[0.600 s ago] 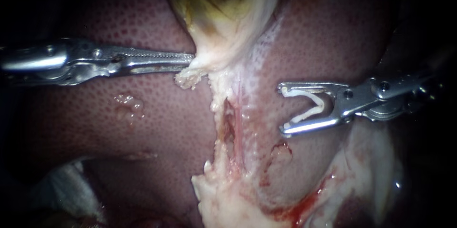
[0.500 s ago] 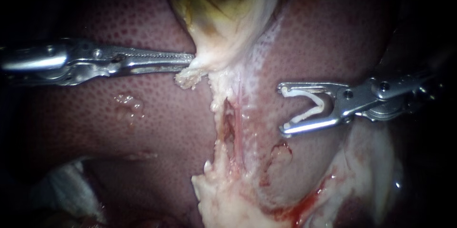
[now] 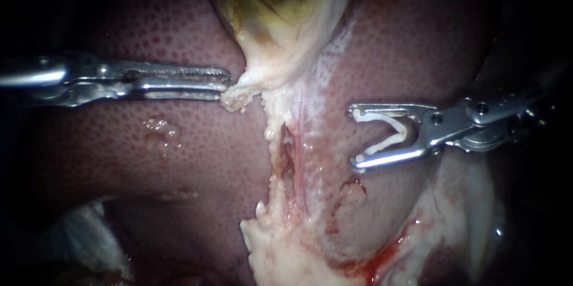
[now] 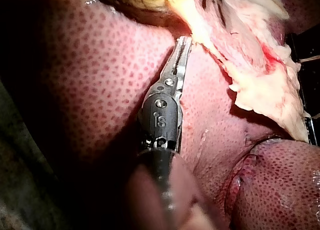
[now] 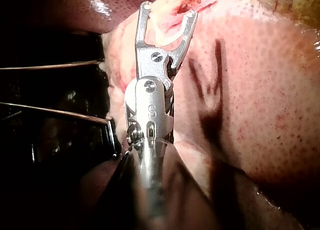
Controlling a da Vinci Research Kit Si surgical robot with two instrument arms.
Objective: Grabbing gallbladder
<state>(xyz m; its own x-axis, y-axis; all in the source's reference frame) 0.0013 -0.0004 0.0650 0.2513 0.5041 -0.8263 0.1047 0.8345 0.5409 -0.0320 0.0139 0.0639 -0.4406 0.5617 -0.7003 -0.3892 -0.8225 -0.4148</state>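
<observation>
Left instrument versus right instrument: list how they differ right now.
The left instrument has long, slim jaws lying together, holding nothing, with their tips beside the gallbladder. The right instrument has shorter jaws standing wide apart, holding a white clip between them, over the liver. Both are shiny metal.

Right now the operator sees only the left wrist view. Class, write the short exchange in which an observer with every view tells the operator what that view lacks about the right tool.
Operator: Where is the right instrument?
Observer: The right instrument lies over the liver, across the pale tissue strip from your left instrument.
Operator: Is its tool empty?
Observer: No. Its jaws stand apart with a white clip seated between them, touching both.
</observation>
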